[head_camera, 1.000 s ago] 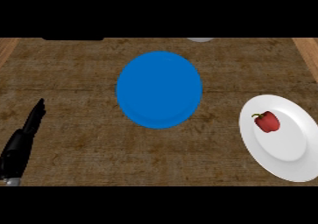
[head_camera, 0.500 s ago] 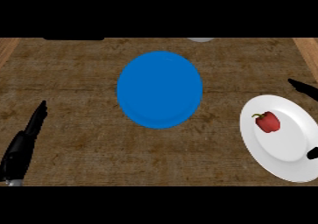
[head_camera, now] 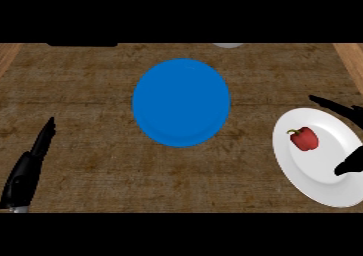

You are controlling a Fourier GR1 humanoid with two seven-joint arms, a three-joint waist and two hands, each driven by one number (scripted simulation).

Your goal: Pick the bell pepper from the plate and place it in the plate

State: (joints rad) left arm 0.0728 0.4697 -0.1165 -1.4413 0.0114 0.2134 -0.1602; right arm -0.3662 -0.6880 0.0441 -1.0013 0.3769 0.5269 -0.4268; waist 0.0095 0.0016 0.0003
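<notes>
A small red bell pepper [head_camera: 305,139] with a green stem lies on the white plate [head_camera: 309,172] at the right. An empty blue plate [head_camera: 181,101] sits in the middle of the counter. My right hand [head_camera: 352,161] comes in from the right edge, open. Its fingers [head_camera: 335,104] reach over the white plate's far rim and its thumb lies over the near side, with the pepper still ahead of their tips and untouched. My left hand [head_camera: 27,170] rests open at the lower left, fingers pointing up, far from both plates.
The brown counter top has wooden borders at the far left [head_camera: 3,57] and far right [head_camera: 355,62]. A dark object [head_camera: 82,44] and a pale round object [head_camera: 228,45] show at the far edge.
My right hand has moved further in from the right edge, its fingers and thumb now reaching toward the pepper's part of the white plate. The pepper, both plates and my left hand have not moved.
</notes>
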